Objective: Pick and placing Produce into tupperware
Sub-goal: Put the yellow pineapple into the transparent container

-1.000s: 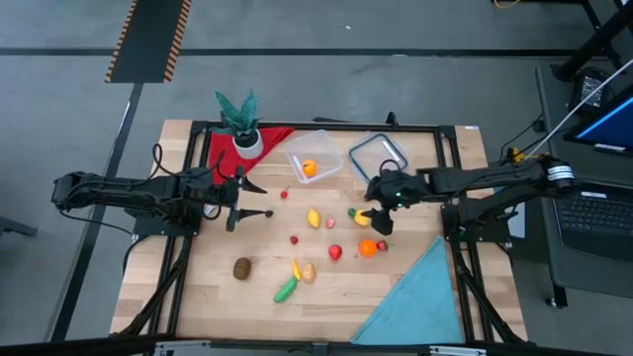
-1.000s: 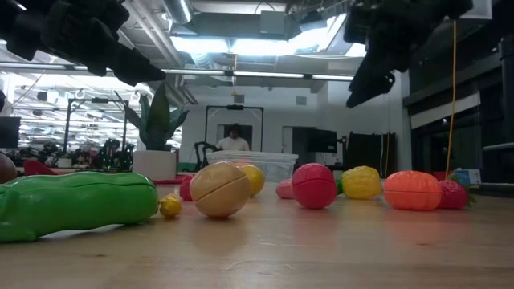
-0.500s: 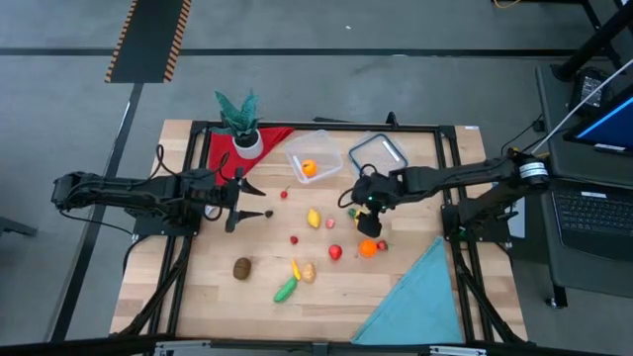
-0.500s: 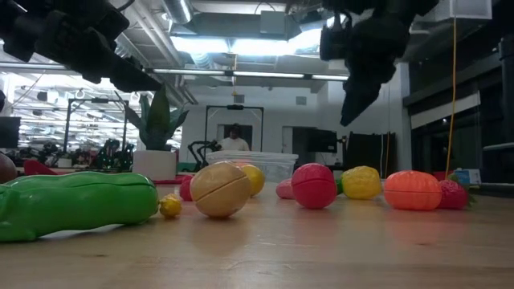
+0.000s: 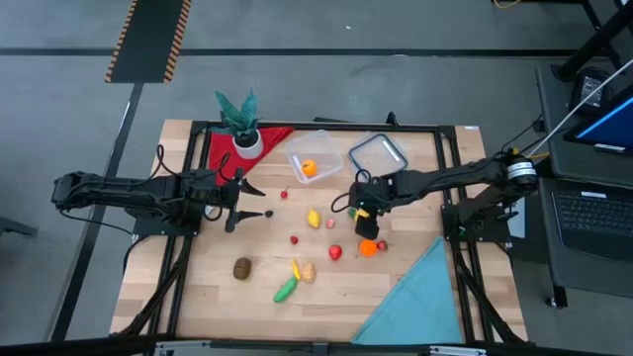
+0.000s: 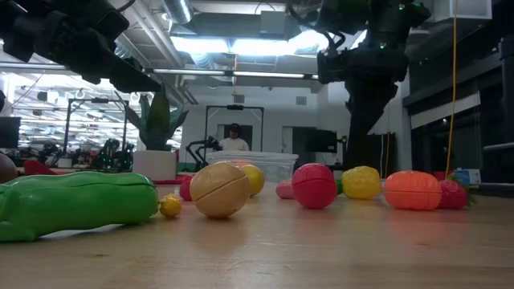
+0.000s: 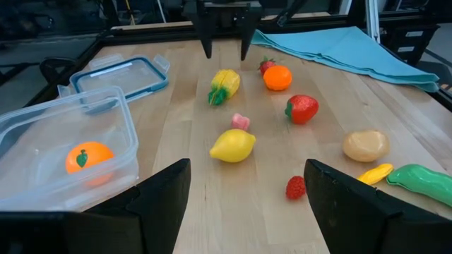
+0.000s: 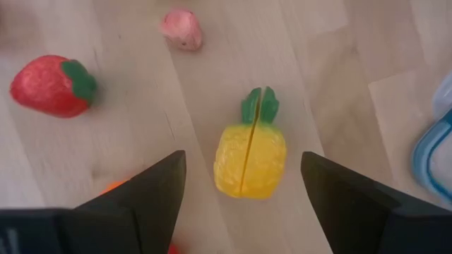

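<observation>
Pale wooden worktop [image 5: 396, 297] lies under me, scattered with toy produce. My right gripper [image 8: 244, 204] hangs wide open and empty right over the yellow pineapple [image 8: 251, 152], which lies flat between my fingers. It looks light, hard and slick, so I judge a pinch across its fat middle safest. Beyond it waits the tupperware [image 5: 315, 156]; my left gripper [image 7: 247, 204] idles open.

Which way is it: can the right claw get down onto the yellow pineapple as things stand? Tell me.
Probably yes. The right claw hangs open directly over the yellow pineapple, fingers either side, and nothing lies between them.
</observation>
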